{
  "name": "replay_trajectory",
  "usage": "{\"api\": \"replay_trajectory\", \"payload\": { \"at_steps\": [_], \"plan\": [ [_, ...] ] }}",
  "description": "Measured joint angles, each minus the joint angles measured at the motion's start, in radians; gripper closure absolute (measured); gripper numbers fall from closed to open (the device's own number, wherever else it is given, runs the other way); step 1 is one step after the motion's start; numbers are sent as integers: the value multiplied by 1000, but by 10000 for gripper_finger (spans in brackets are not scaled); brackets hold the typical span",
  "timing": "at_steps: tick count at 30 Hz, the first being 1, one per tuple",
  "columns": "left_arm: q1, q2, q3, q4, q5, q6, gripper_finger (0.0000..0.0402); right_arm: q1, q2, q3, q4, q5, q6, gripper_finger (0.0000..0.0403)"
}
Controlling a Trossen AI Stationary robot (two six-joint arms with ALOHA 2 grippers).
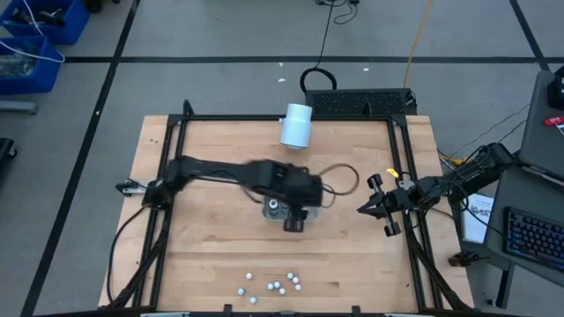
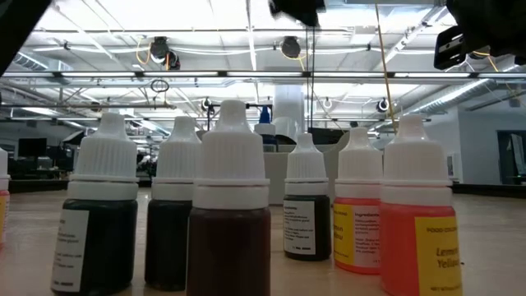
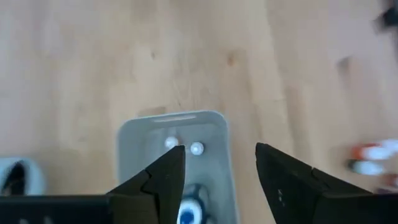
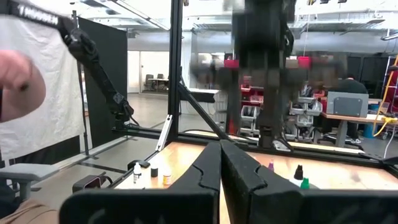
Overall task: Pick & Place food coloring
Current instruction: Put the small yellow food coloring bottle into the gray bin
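The wooden table point(image 1: 220, 255) fills most of what I can see from above, with the left arm stretched across its middle and the right arm parked near the right edge. A large white cylinder point(image 1: 296, 125) lies near the far edge. The left gripper point(image 3: 219, 171) hangs over a small grey tray point(image 3: 214, 124) at the table's centre, its two dark fingers point(image 3: 163, 180) spread apart with nothing between them; beneath them I can make out two small white caps and one blue-topped bottle sitting inside the tray. The right gripper point(image 4: 221, 163) has its fingers pressed together, empty, held above the table by the right rail. Most of the food coloring point(image 1: 271, 284) stands in a loose cluster near the front edge, well apart from the tray. Up close at table height, those bottles point(image 2: 230, 214) stand upright with white caps: several dark ones, and orange ones with yellow labels to the right.
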Motion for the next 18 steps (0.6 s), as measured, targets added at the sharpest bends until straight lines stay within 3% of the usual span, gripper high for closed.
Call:
{"api": "replay_trajectory", "payload": {
  "at_steps": [5, 10, 13, 18],
  "plan": [
    [-71, -163, 21, -179, -57, -108, 237, 0, 0, 0, -10, -1, -2, 403],
    [-181, -260, -11, -380, -225, -255, 326, 0, 2, 0, -18, -1, -5, 403],
    [-240, -271, -50, -411, -207, -308, 386, 0, 2, 0, -22, -1, -5, 403],
    [-356, -268, -175, -395, -105, -318, 396, 0, 2, 0, -23, -2, 2, 403]
  ]
}}
